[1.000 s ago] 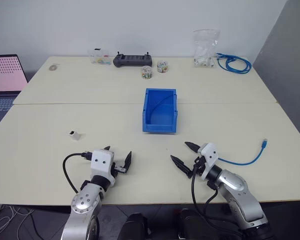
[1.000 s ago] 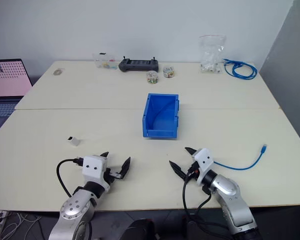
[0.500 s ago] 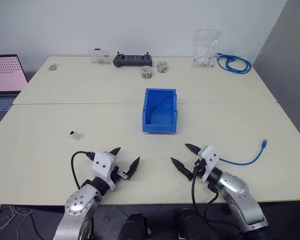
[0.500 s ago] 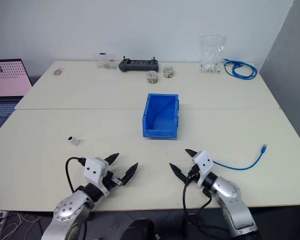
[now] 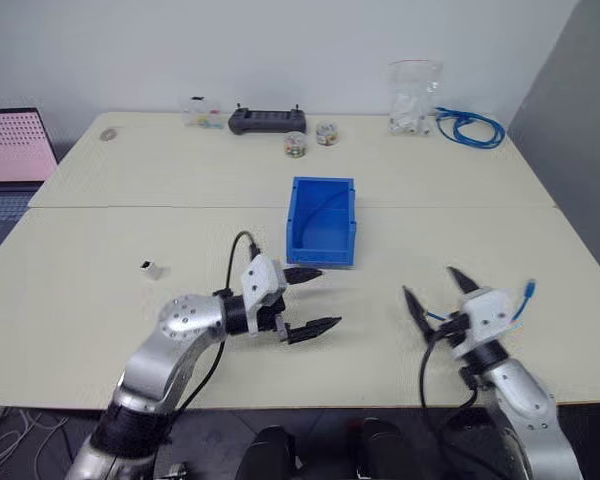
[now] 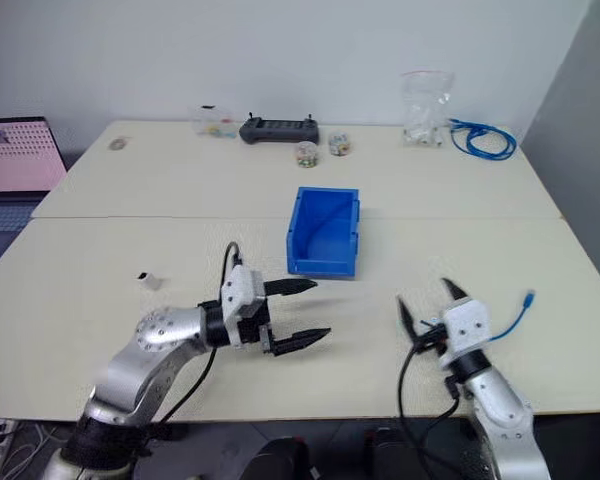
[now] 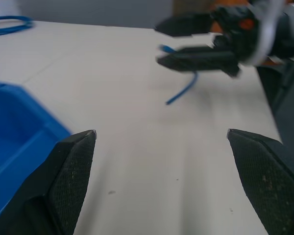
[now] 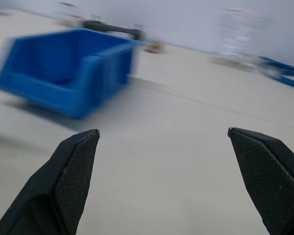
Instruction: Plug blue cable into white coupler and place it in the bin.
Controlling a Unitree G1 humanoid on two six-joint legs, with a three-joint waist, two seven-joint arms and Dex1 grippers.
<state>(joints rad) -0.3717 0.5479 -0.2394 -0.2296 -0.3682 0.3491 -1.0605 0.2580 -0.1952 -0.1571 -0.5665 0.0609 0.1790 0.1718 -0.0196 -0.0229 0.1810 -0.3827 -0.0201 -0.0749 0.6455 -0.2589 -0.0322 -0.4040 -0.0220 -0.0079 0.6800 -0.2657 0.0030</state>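
**Two open grippers over a pale table, cable and coupler still apart**

A cream table (image 5: 130, 200), made of two tops joined along a seam that runs across it, stands against a plain white wall (image 5: 280, 50), with a grey panel (image 5: 580, 120) closing the room on the robot's right. The bin (image 5: 321, 222) sits near the middle, just on the near side of the seam, its interior holding nothing visible. The left gripper (image 5: 310, 298) hangs in front of the bin, pointing toward the robot's right, its fingers spread wide and holding nothing. The right gripper (image 5: 438, 290) is raised near the table's right front, fingers likewise wide apart and empty. The cable (image 5: 520, 303) lies loose on the tabletop just beyond the right gripper, its plug end toward the right edge. The coupler (image 5: 150, 268) rests alone on the left part of the near top, well apart from the cable and the bin.

Along the far edge lie a black controller (image 5: 266, 120), two small jars (image 5: 294, 145), a small clear box (image 5: 202, 115), a clear bag (image 5: 412, 95) and a coil of blue cable (image 5: 470, 127). A laptop (image 5: 10, 160) with a pink screen sits off the table's left end.
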